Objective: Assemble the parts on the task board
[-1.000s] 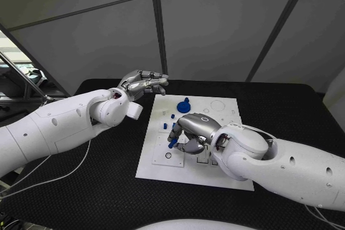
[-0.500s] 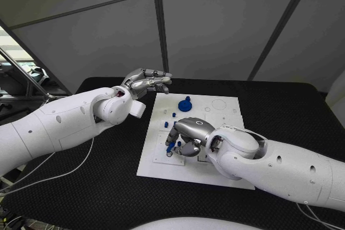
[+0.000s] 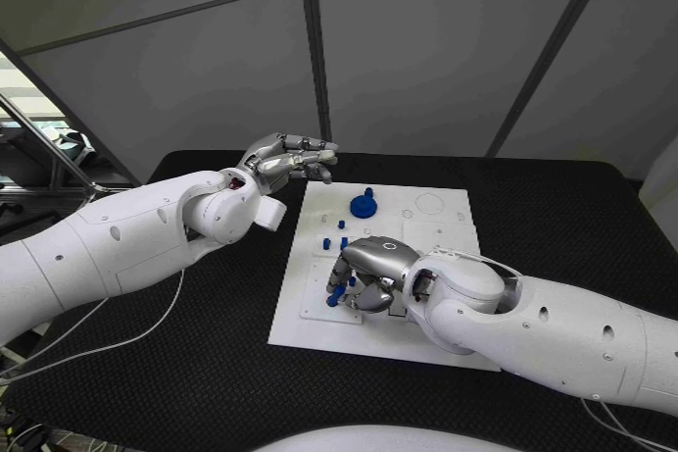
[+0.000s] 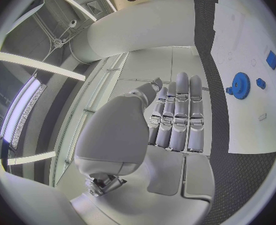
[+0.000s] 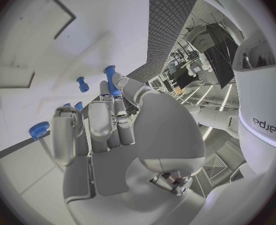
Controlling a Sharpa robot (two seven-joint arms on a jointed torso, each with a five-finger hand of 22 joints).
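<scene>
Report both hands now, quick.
Left hand: holds nothing, fingers curled, raised off the task board.
Right hand: pinches a blue part.

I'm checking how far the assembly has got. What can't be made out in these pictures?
- Head view: the right robot hand covers the middle of the white board, hiding any slots or parts beneath it.
- Head view: whether the small blue part at its fingertips is gripped or merely touched is too small to tell.
- Left wrist view: the left robot hand hangs off the board; the blue gear shows whole inside the circle's rim.
</scene>
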